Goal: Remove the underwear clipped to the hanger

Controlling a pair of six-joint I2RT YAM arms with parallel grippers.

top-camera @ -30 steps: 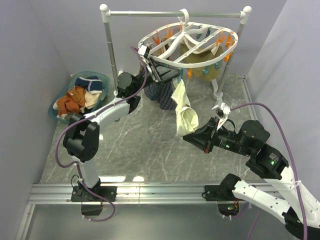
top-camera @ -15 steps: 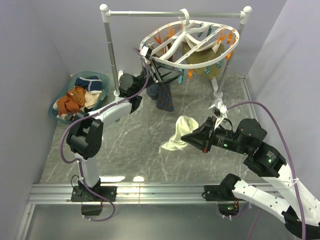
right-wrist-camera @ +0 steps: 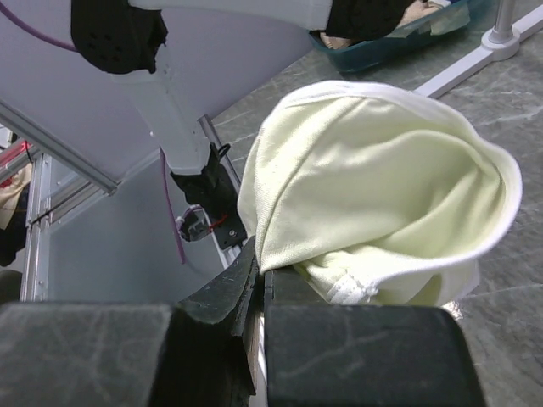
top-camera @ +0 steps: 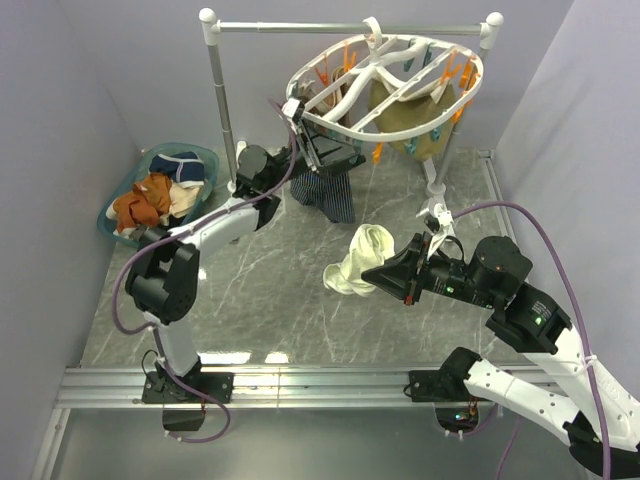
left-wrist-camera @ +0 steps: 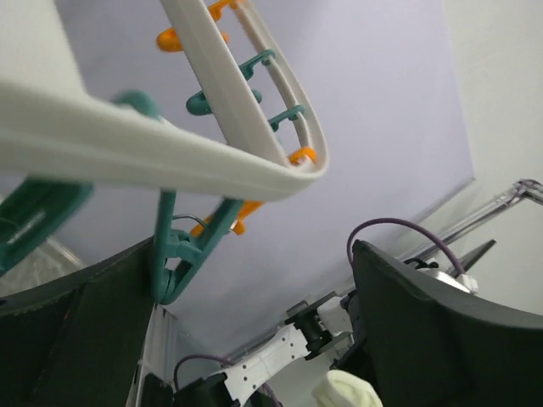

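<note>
The white oval hanger (top-camera: pixel 385 62) hangs from the rail with orange and teal clothespins on its rim. A dark striped brief (top-camera: pixel 325 192) and a tan-olive brief (top-camera: pixel 405 122) are still clipped to it. My left gripper (top-camera: pixel 322 150) is at the hanger's near-left rim, jaws wide open; in the left wrist view (left-wrist-camera: pixel 254 339) the rim (left-wrist-camera: pixel 212 93) and a teal clothespin (left-wrist-camera: pixel 182 254) pass just above the fingers. My right gripper (top-camera: pixel 385 275) is shut on a pale cream brief (top-camera: pixel 358 262), held bunched above the table, free of the hanger. In the right wrist view the brief (right-wrist-camera: pixel 373 186) is pinched in the gripper (right-wrist-camera: pixel 263 288).
A teal basket (top-camera: pixel 192 148) at the back left holds navy, brown and cream briefs. The silver rail stand (top-camera: pixel 300 27) crosses the back, its posts at left and right. Grey walls close in on both sides.
My right gripper pulled the cream brief off the hanger and kept hold of it; it now hangs bunched at the fingers. The hanger shifted slightly. The left gripper stayed at the rim.
</note>
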